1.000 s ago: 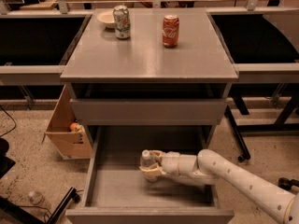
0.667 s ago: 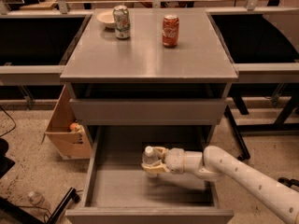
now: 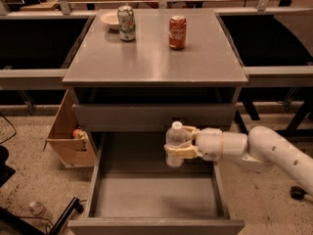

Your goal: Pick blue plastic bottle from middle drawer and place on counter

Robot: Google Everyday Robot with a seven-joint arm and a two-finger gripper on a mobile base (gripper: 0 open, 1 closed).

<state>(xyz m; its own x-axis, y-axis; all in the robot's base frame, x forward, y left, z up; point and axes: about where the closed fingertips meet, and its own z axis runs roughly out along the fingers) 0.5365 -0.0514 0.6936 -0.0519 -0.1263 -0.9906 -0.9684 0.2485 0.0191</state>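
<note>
The blue plastic bottle (image 3: 174, 141), clear with a white cap, stands upright in my gripper (image 3: 179, 141), which is shut on its body. I hold it in the air above the open middle drawer (image 3: 151, 192), level with the closed drawer face above. My white arm (image 3: 264, 148) reaches in from the right. The grey counter (image 3: 154, 53) lies above and behind the bottle, with a red soda can (image 3: 177, 32) and a green-and-white soda can (image 3: 126, 23) standing at its back.
A white bowl (image 3: 110, 19) sits at the counter's back left behind the green-and-white can. An open cardboard box (image 3: 68, 136) stands on the floor left of the cabinet. Dark tables flank the cabinet on both sides.
My gripper has lifted the bottle up off the drawer floor and carried it slightly right; it now hangs above the drawer near the upper drawer face.
</note>
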